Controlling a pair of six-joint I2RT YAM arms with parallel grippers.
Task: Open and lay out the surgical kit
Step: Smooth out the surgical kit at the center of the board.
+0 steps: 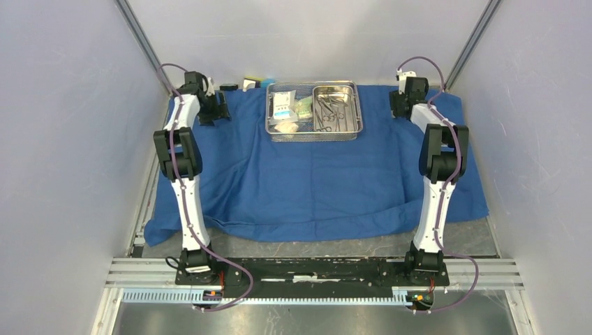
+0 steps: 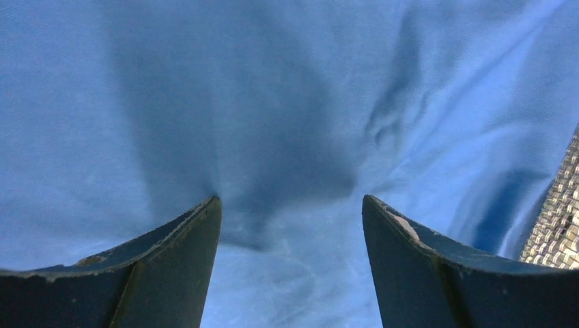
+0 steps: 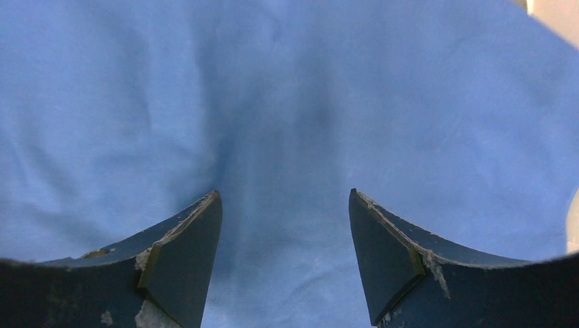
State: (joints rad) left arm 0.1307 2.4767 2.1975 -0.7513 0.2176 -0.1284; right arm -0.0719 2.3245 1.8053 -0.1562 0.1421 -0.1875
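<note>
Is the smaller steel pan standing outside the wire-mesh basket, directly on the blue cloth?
No, the steel pan sits inside the wire-mesh basket, next to the packets.

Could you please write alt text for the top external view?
A blue cloth wrap lies spread open on the table, with a steel wire-mesh basket at its far middle holding white packets and a smaller pan of instruments. The left gripper and right gripper are over the cloth on either side of it.

Robotics lab: walled booth (image 1: 63, 139), bolted arms (image 1: 188, 202)
</note>
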